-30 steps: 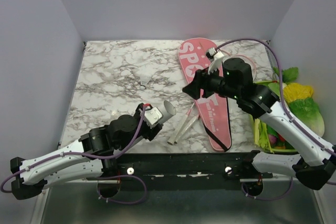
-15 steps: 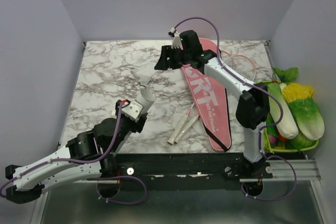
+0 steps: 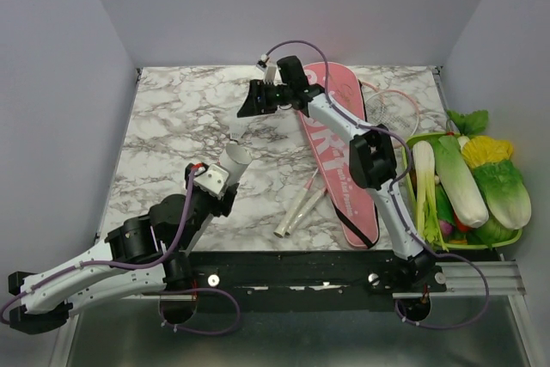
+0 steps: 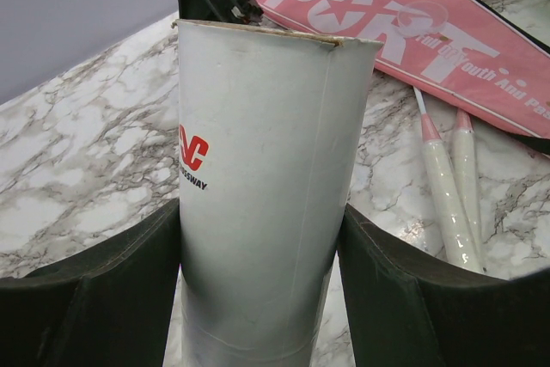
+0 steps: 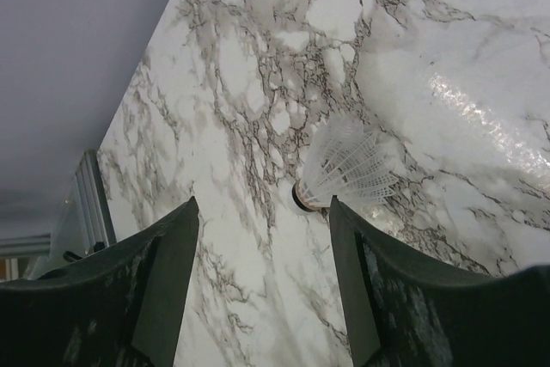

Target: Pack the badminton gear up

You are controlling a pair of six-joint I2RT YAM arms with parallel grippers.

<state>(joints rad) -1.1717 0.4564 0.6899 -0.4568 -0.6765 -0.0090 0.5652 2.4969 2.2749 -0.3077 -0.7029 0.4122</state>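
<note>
Left gripper (image 4: 258,221): I see it clamped on the white tube (image 4: 258,126), left of the pink bag (image 3: 348,191).
Right gripper (image 5: 262,212): jaws spread, empty, over the shuttlecock (image 5: 345,165), left of bag.
Rackets (image 3: 302,202): handles beside bag's left edge.

— Where is the left arm (image 3: 94,268)?
— High over the near-left corner, with its forearm angled in toward the middle. The left gripper (image 3: 225,176) has a finger pressed on each side of a white tube (image 4: 258,169).
— And the right arm (image 3: 391,208)?
— It reaches far out, elbow bent mid-table and wrist turned to the left. The right gripper (image 3: 251,100) hangs with its jaws apart and nothing between them.
</note>
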